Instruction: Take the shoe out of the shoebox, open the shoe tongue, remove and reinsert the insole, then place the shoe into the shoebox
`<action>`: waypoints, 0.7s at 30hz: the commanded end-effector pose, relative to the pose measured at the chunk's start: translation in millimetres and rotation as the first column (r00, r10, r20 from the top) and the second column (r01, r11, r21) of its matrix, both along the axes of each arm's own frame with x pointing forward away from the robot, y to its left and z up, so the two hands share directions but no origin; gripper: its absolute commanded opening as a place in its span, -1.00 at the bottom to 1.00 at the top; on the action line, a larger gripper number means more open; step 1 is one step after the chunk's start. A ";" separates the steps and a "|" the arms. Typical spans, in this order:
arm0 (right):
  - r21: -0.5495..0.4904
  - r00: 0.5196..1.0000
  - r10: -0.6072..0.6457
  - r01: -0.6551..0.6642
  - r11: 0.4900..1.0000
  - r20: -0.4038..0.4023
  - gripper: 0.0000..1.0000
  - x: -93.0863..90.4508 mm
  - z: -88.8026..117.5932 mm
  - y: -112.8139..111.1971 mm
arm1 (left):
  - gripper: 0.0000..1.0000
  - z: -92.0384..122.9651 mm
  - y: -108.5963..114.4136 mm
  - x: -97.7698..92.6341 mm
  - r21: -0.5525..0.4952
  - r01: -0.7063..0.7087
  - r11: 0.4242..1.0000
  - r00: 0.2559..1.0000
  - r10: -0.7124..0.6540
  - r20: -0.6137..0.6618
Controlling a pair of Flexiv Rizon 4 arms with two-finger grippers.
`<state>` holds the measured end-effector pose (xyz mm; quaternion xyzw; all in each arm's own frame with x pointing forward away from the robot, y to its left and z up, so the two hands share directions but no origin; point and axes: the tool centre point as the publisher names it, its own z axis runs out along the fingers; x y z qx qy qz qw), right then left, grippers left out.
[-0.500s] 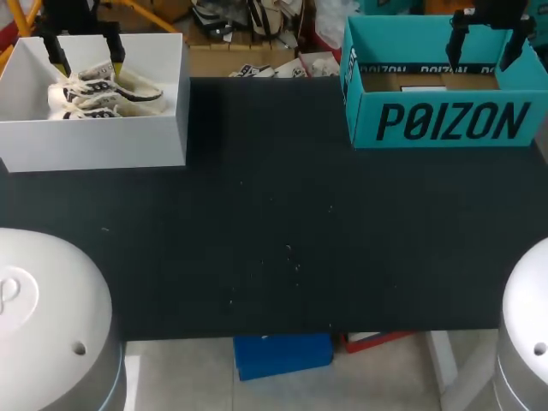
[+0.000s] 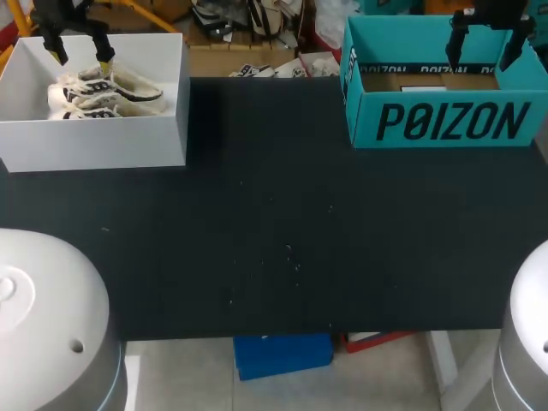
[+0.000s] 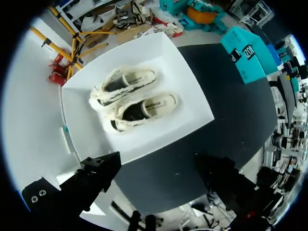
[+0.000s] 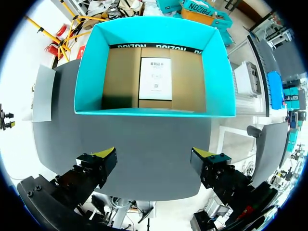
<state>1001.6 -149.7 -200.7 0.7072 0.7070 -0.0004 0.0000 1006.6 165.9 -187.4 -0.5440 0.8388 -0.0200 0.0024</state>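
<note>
- Two cream shoes (image 2: pixel 98 92) with dark trim lie side by side on the floor of the white shoebox (image 2: pixel 94 141), at the upper left of the head view's frame, openings facing up.
- The left gripper (image 2: pixel 82 60) hangs over that box, above the shoes. Its fingers are spread wide with nothing between them.
- In the left wrist view the pair lies ahead of the fingers and clear of them.
- The teal shoebox (image 2: pixel 445 120) stands open at the upper right of the head view's frame, on the black table (image 2: pixel 274 231), well apart from the white shoebox.
- The teal shoebox has a brown cardboard floor with a white label (image 4: pixel 155 79) lying flat on it.
- The right gripper (image 2: pixel 484 47) hangs over the teal shoebox, fingers spread apart and gripping nothing.
- In the right wrist view the box's open top lies ahead of the two yellow tips, which touch neither wall.
</note>
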 end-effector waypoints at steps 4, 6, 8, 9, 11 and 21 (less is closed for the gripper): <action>0.000 1.000 0.000 0.000 1.000 -0.001 1.00 -0.2 0.4 -0.2 | 1.00 -0.1 3.3 -4.0 -0.009 0.467 0.884 0.884 -0.466 0.040; 0.000 1.000 0.000 0.000 1.000 -0.001 1.00 -0.2 0.4 -0.2 | 1.00 -0.1 3.3 -4.0 -0.009 0.467 0.884 0.884 -0.466 0.040; 0.000 1.000 0.000 0.000 1.000 -0.001 1.00 -0.2 0.4 -0.2 | 1.00 -0.1 3.3 -4.0 -0.009 0.467 0.884 0.884 -0.466 0.040; 0.000 1.000 0.000 0.000 1.000 -0.001 1.00 -0.2 0.4 -0.2 | 1.00 -0.1 3.3 -4.0 -0.009 0.467 0.884 0.884 -0.466 0.040; 0.000 1.000 0.000 0.000 1.000 -0.001 1.00 -0.2 0.4 -0.2 | 1.00 -0.1 3.3 -4.0 -0.009 0.467 0.884 0.884 -0.466 0.040; 0.000 1.000 0.000 0.000 1.000 -0.001 1.00 -0.2 0.4 -0.2 | 0.00 -7.5 22.3 15.3 0.010 0.707 0.707 0.702 -0.704 0.103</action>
